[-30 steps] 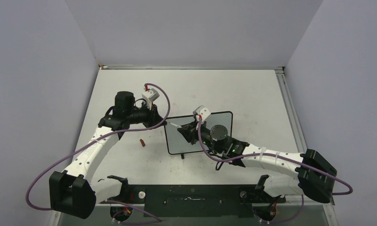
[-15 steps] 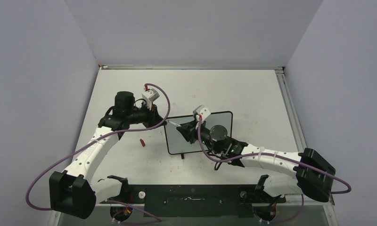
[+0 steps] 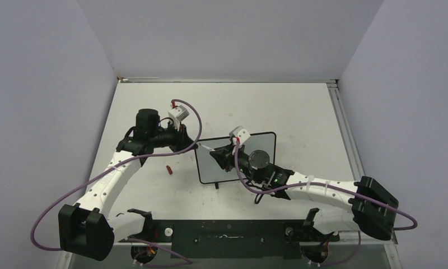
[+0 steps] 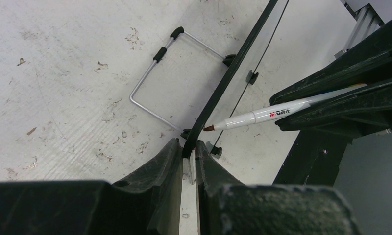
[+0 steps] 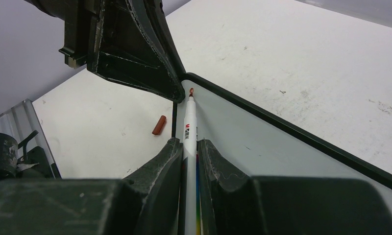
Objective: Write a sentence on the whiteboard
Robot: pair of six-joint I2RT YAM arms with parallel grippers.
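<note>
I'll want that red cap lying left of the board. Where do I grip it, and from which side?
Take the red cap across its middle, coming straight down from above. It is a short cylinder lying flat on its side on the table, so jaws straddling its narrow width should close cleanly. Gripped end to end, it would probably slip.

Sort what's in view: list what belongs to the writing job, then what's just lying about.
In the job:
- whiteboard, edge clamped by the left gripper
- marker, uncapped, held in the right gripper, tip near the board's corner

Lying about:
- red cap, loose on the table left of the board
</note>
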